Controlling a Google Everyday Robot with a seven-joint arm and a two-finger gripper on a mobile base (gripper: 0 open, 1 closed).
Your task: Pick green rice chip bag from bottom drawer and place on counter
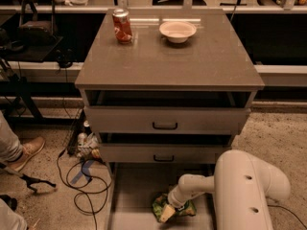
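The counter [192,61] carries a red soda can [122,26] and a white bowl [177,31] near its back edge, with open slab in front of them. Below, the two upper drawers [165,121] stand slightly pulled out. The bottom drawer [132,190] is drawn far out over speckled floor. The green rice chip bag [188,208] lies on its floor, right of centre. The gripper [167,213] rests on the bag; whether it is clamped on it cannot be told. Cables [81,186] and a person's shoe [29,150] crowd the left side.

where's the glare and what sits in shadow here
Camera view: warm, dim light; pale glare streak on the counter by the bowl; deep shadow in the gap under the counter; the bottom drawer is dim, the gripper down at the green rice chip bag.
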